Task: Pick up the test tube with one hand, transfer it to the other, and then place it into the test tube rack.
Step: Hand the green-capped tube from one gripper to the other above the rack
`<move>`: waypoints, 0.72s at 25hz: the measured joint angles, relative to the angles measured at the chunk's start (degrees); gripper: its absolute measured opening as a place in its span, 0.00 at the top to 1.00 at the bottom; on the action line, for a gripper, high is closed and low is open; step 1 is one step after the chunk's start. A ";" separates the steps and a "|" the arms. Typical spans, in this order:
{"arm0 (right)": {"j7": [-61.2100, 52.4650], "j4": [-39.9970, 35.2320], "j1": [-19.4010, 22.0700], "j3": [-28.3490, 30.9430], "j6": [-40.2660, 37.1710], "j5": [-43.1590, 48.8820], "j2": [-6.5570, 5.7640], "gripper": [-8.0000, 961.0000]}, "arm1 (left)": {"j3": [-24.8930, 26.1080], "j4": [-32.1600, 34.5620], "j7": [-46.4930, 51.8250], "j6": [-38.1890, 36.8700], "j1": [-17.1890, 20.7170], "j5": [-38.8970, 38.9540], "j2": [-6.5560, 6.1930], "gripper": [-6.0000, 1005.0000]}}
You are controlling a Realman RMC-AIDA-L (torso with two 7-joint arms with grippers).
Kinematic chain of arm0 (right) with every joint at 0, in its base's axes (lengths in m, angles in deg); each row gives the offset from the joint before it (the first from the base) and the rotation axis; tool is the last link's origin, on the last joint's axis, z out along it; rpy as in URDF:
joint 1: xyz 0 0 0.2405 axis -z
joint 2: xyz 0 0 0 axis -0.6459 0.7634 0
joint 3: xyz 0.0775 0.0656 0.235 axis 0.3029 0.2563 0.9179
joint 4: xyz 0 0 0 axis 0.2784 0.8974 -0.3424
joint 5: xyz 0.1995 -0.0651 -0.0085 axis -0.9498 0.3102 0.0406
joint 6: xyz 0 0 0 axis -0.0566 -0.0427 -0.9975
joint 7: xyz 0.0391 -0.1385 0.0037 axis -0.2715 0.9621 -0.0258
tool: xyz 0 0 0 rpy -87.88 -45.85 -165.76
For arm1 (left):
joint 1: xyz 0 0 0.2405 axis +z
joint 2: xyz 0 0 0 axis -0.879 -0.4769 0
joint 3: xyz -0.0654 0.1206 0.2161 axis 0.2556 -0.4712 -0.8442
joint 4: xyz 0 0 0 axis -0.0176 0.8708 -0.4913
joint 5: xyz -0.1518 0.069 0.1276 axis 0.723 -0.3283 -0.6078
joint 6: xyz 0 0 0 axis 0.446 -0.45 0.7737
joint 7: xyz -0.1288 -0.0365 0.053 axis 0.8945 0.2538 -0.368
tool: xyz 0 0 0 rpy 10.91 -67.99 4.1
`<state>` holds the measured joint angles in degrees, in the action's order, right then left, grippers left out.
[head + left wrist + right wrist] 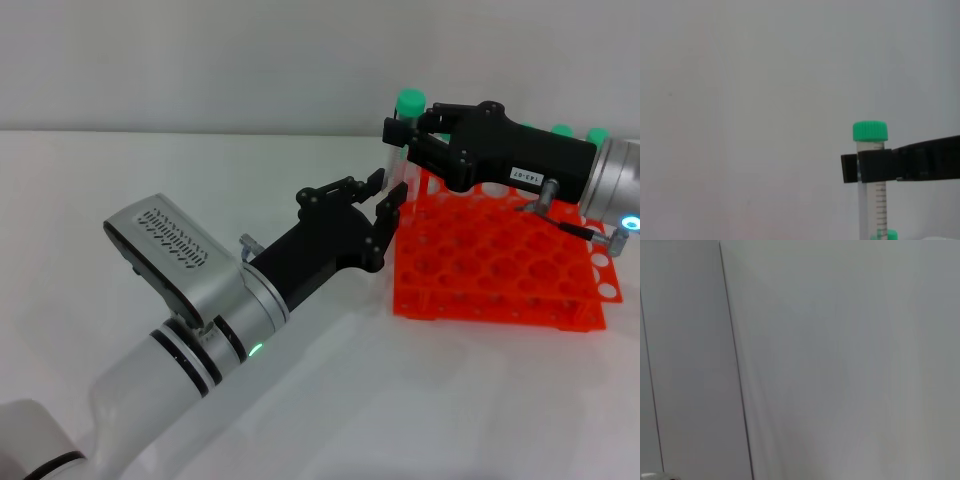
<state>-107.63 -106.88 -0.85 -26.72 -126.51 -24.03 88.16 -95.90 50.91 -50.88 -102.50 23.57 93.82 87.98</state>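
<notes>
The test tube (pixel 399 160) is a clear tube with a green cap, held upright above the left edge of the orange test tube rack (pixel 500 270). My right gripper (pixel 404 137) reaches in from the right and is shut on the tube just under its cap. The left wrist view shows the tube (pixel 880 200) with a black finger (pixel 870 166) of the right gripper clamped across it. My left gripper (pixel 385 196) is nearly shut, around where the tube's lower end is, at the rack's left edge. I cannot tell whether it touches the tube.
At least four more green-capped tubes (pixel 562 130) stand at the rack's far side behind the right arm; one green cap (pixel 888 234) shows in the left wrist view. White-rimmed holes (pixel 600 262) line the rack's right edge. The right wrist view shows only a wall.
</notes>
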 joint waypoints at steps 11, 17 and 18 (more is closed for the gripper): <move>0.02 -0.56 0.33 0.54 -0.09 -0.01 0.00 0.77 | -0.01 -0.15 -0.01 2.77 0.37 -0.03 0.00 0.78; 3.21 -0.56 1.67 4.36 1.28 -0.09 1.15 0.76 | 0.17 -0.23 -1.81 2.81 2.64 4.13 -0.08 0.70; 4.27 -0.60 2.06 5.38 2.24 -0.10 1.61 0.76 | 0.18 -0.15 -2.48 2.37 3.39 4.30 -0.17 0.68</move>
<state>-103.36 -107.49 1.21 -21.35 -124.28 -24.13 89.77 -95.72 50.76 -53.36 -100.13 26.95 98.11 87.81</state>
